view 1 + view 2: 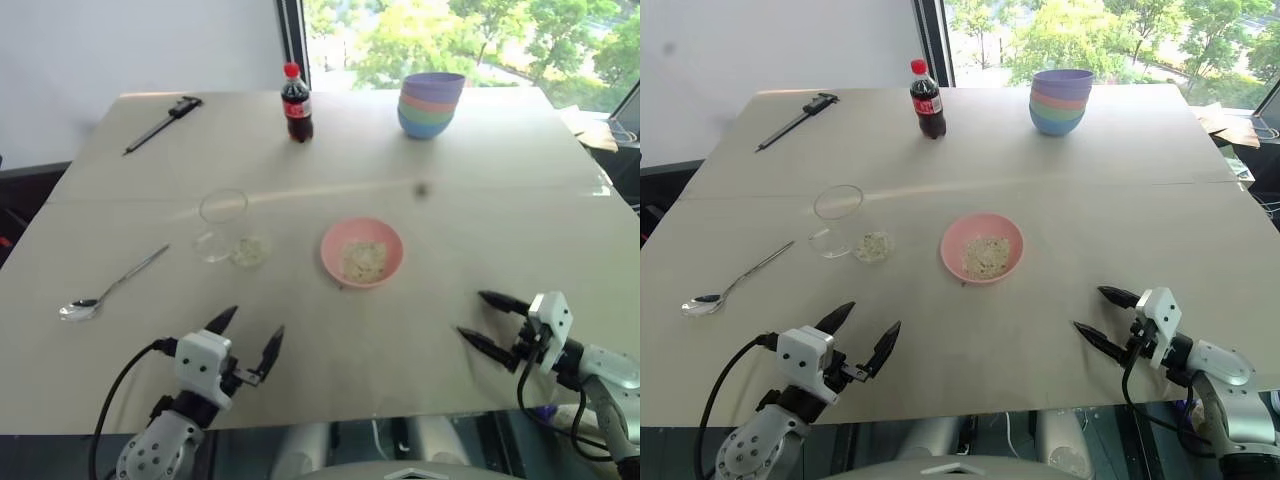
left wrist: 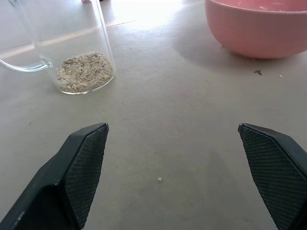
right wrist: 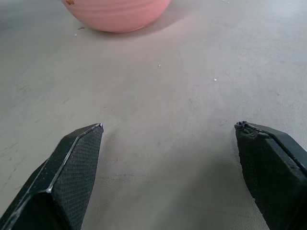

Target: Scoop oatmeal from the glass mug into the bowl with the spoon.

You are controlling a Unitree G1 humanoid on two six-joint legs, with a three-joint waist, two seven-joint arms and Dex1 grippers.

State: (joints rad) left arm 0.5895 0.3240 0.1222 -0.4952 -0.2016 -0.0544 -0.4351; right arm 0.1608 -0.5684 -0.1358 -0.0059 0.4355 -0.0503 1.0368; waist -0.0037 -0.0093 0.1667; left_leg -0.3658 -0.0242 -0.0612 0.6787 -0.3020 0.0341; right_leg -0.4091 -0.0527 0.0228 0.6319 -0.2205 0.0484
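The clear glass mug (image 1: 228, 222) stands upright left of the table's middle, with a thin layer of oatmeal (image 2: 84, 72) in its bottom. To its right sits the pink bowl (image 1: 336, 238), with a small heap of oatmeal (image 1: 365, 261) inside. The silver spoon (image 1: 108, 287) lies flat on the table farther left, untouched. My left gripper (image 1: 253, 326) hovers open near the front edge, pointing towards the mug and bowl, with nothing between its fingers. At the front right, my right gripper (image 1: 472, 314) is open and empty too, aimed left towards the bowl (image 3: 115, 12).
A cola bottle (image 1: 296, 103), a stack of coloured bowls (image 1: 430, 105) and a dark caliper (image 1: 163, 122) stand along the far side of the table. A few oat flakes lie on the tabletop near the bowl. The table's front edge runs just below both grippers.
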